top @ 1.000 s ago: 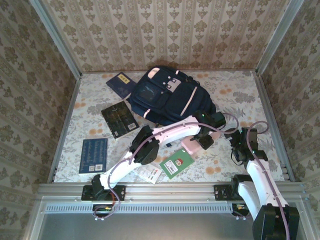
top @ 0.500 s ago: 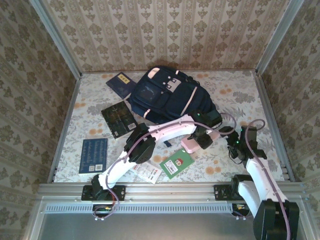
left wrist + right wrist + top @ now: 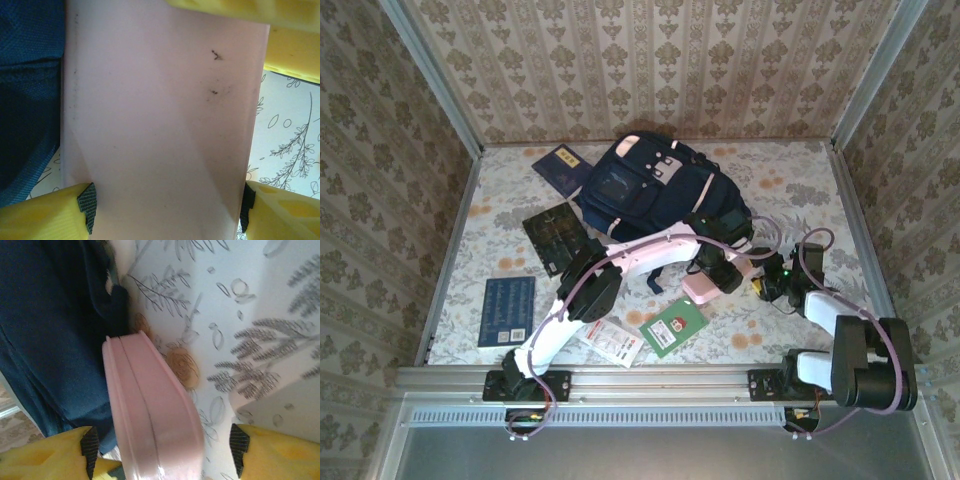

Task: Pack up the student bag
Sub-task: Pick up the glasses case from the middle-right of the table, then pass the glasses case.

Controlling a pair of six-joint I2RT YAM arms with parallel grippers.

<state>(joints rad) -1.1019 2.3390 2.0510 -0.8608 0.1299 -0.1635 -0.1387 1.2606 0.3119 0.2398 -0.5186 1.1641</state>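
Right gripper (image 3: pixel 162 450) moved in leftward since a second before, fingers spread astride the pink case (image 3: pixel 150 405), left gripper (image 3: pixel 167 212) pinching it, student bag (image 3: pixel 655 190) at back centre of table (image 3: pixel 790 180), just beside the case.

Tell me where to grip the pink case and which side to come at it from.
Grip the pink case across its narrow width, pads on the two long straight sides, coming down from above. It lies flat on the table, those sides run parallel, and the left pincer spans them this way. The rounded end near the student bag likely offers less flat surface.
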